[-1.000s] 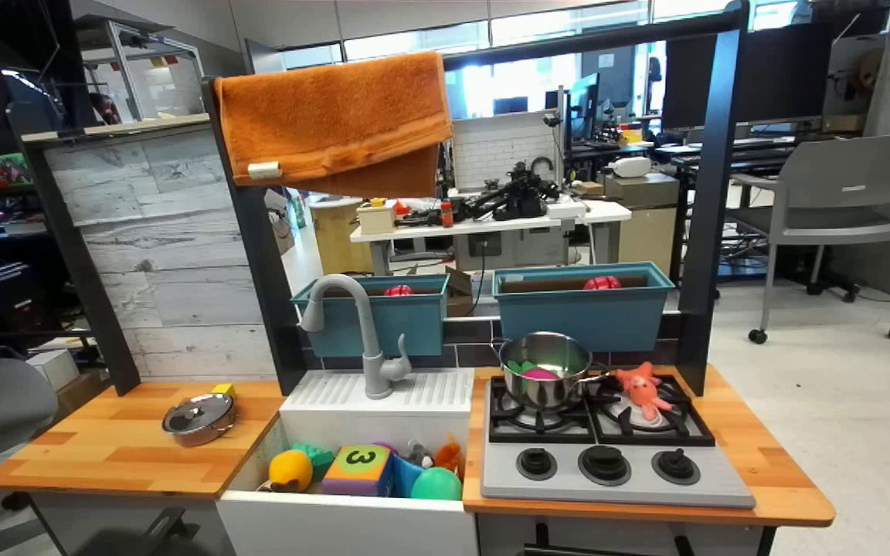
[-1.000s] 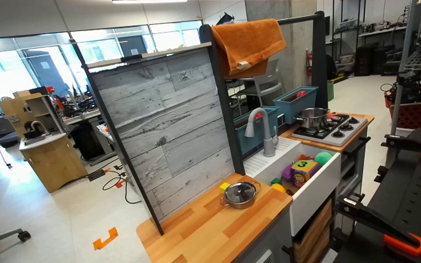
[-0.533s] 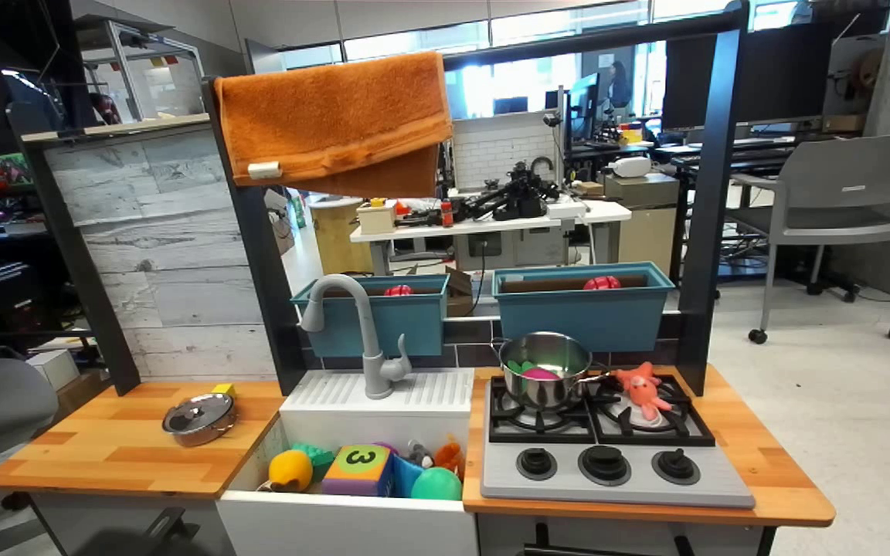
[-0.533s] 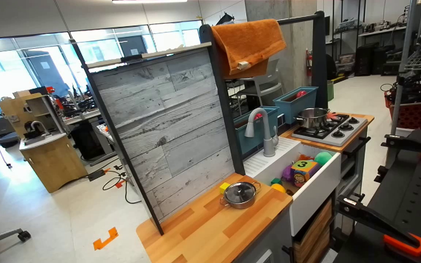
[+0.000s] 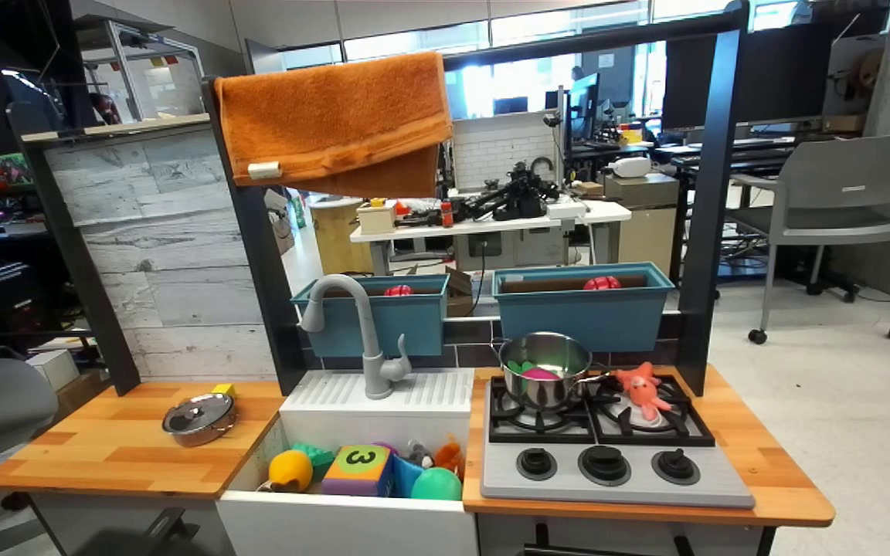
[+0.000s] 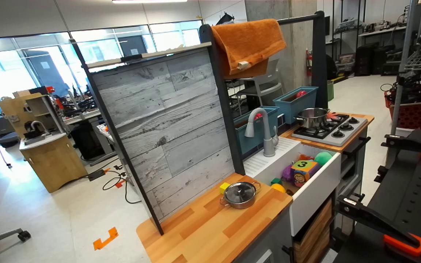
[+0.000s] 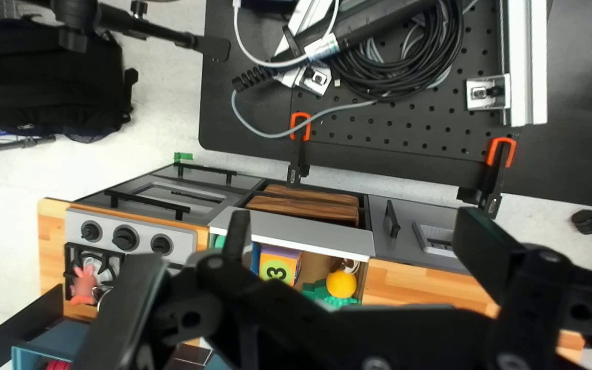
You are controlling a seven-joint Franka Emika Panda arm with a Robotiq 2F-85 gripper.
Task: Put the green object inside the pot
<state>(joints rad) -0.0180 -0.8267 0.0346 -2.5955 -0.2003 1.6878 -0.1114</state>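
The green ball point(image 5: 436, 484) lies in the sink point(image 5: 341, 529) and the gripper point(image 7: 311, 246) gapes wide on nothing, so I'd say lift and drop both remain, though something green point(image 5: 516, 367) sits in the pot point(image 5: 545, 393).

The hand point(image 7: 309, 241) holds 2 fingers point(image 7: 486, 252) wide apart.

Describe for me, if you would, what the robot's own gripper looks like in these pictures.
Only the gripper shows, in the wrist view: black, with blocky, flat-sided fingers, angular links and small round bolt heads. Blurred this close, it shows no markings or cables that I can make out. The arm itself cannot be seen.
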